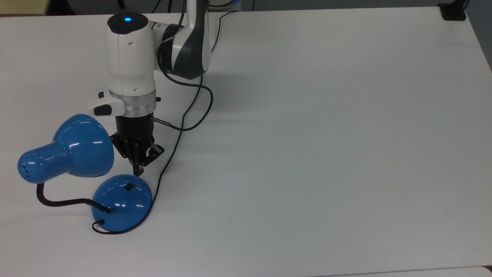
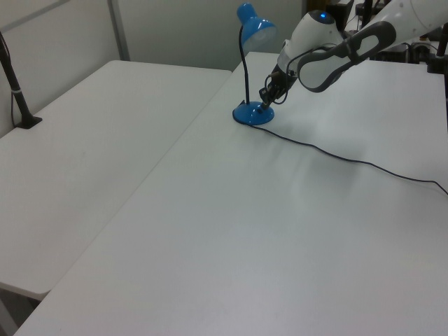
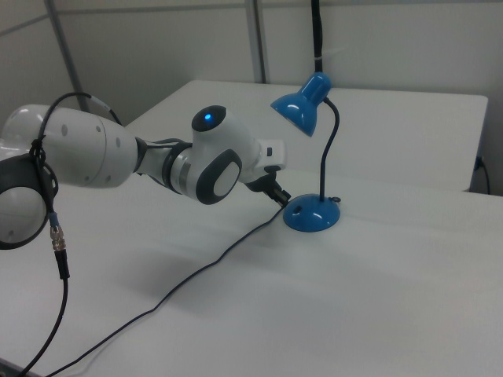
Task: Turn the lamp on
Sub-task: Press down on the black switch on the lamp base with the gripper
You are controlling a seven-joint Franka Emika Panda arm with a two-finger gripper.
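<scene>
Toward the top view's left, near the lower edge of the white table (image 1: 307,134), stands the lamp (image 1: 88,169), its glossy blue bell-shaped shade (image 1: 71,152) pointing up and to the top view's right, and its round domed blue base (image 1: 122,203) resting flat on the tabletop. On the dome sits 1 small black switch (image 1: 130,187), toward the side facing the arm. Its black gooseneck (image 1: 61,201) bends from the base round to the narrow end of the shade. 1 thin black cord (image 1: 169,161) leaves the base, curls round its rim and runs away across the table past the arm. The gripper (image 1: 137,172) hangs from the white arm (image 1: 130,65), pointing down at the base, its tip just above the base's far rim and close to the switch; in the left view the gripper (image 2: 266,102) is just over the dome, and contact cannot be told. The 2 black fingers look pressed close together with no gap visible between them, and they hold nothing. In the right view the gripper (image 3: 283,199) reaches the base from the right view's left, beside the upright gooseneck. No glow shows under the shade.
</scene>
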